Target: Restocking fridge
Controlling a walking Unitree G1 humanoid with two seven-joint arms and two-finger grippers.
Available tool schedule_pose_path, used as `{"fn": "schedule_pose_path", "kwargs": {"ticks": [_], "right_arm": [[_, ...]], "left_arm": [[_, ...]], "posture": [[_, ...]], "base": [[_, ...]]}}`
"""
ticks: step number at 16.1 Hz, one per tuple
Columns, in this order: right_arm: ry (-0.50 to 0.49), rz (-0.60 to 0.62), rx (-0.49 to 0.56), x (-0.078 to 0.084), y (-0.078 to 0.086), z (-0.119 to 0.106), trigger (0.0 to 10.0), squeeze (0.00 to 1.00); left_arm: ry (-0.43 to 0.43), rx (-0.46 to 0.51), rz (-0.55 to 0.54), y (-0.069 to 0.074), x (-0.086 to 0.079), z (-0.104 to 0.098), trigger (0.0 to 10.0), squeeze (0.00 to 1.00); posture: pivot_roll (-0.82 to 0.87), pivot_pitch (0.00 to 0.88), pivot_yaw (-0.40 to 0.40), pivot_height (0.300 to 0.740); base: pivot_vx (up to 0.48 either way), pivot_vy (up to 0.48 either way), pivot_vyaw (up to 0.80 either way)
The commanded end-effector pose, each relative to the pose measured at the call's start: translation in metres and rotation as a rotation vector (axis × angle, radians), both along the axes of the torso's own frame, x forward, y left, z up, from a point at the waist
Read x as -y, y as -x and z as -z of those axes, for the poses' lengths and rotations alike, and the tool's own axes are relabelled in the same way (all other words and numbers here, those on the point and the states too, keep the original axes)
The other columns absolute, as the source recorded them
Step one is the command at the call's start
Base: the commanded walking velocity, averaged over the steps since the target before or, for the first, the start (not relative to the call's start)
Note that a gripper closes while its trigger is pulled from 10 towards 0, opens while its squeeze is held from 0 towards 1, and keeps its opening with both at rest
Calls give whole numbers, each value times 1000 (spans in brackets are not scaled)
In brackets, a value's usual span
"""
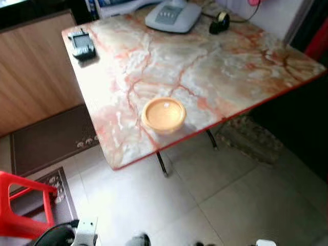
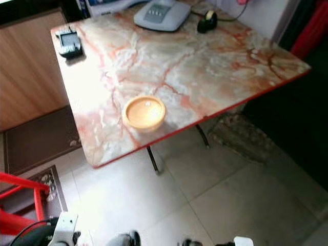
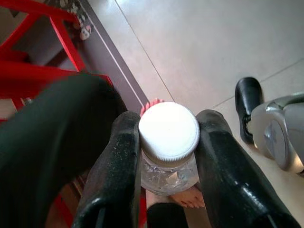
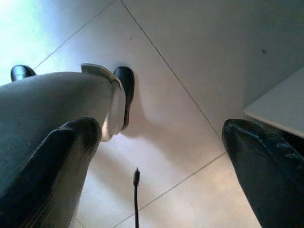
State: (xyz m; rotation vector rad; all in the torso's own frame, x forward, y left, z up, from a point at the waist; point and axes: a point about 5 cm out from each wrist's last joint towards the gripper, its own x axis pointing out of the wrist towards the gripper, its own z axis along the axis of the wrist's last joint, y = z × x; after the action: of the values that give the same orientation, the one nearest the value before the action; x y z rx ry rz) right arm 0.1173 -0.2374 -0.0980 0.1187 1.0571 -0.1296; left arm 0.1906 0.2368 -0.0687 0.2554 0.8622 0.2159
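In the left wrist view my left gripper [image 3: 168, 142] is shut on a clear bottle with a white cap [image 3: 169, 130], held low over the tiled floor. The two black fingers [image 3: 118, 166] press against the bottle's neck on both sides. My right gripper [image 4: 159, 161] hangs open above the floor, nothing between its fingers. A marble-patterned table [image 1: 220, 72] stands ahead, and an orange bowl [image 1: 163, 115] sits near its front edge.
A grey device [image 1: 173, 15], a tape dispenser [image 1: 219, 22] and a small black gadget [image 1: 82, 44] lie at the table's far side. A red stool [image 1: 23, 205] stands at the left by dark mats [image 1: 51, 136]. Wooden cabinet [image 1: 36, 66] at left. Tiled floor [image 1: 246, 200] lies in front.
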Motion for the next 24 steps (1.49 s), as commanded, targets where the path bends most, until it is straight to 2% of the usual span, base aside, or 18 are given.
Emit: {"fn": "schedule_pose_path", "kwargs": {"ticks": [1, 6, 10, 12, 20, 24], "right_arm": [[-7, 6, -24, -1, 9, 3, 10000, 0], [-8, 6, -29, -2, 11, 4, 10000, 0], [-12, 24, -26, -4, 12, 4, 10000, 0], [-13, 37, -29, -4, 12, 5, 10000, 0], [-14, 20, -46, -5, 12, 5, 10000, 0], [-11, 11, -50, -4, 12, 5, 10000, 0]], "left_arm": [[11, -52, -38, 17, -2, 8, 10000, 0], [14, -87, -42, 26, -3, 13, 10000, 0], [7, -107, -39, 30, -5, 14, 10000, 0], [36, -108, -34, 29, -3, 14, 10000, 0], [68, -92, 1, 22, 3, 13, 10000, 0], [13, -127, 37, 25, 1, 14, 10000, 0]], "posture": [[126, 176, 22, 740], [128, 161, 25, 740], [118, 139, 37, 740], [119, 133, 40, 740], [121, 141, 40, 740], [124, 152, 39, 740]], "base": [[-304, 0, 0], [-297, 0, 0], [0, 0, 0], [0, 0, 0], [0, 0, -753], [0, -212, -800]]}}
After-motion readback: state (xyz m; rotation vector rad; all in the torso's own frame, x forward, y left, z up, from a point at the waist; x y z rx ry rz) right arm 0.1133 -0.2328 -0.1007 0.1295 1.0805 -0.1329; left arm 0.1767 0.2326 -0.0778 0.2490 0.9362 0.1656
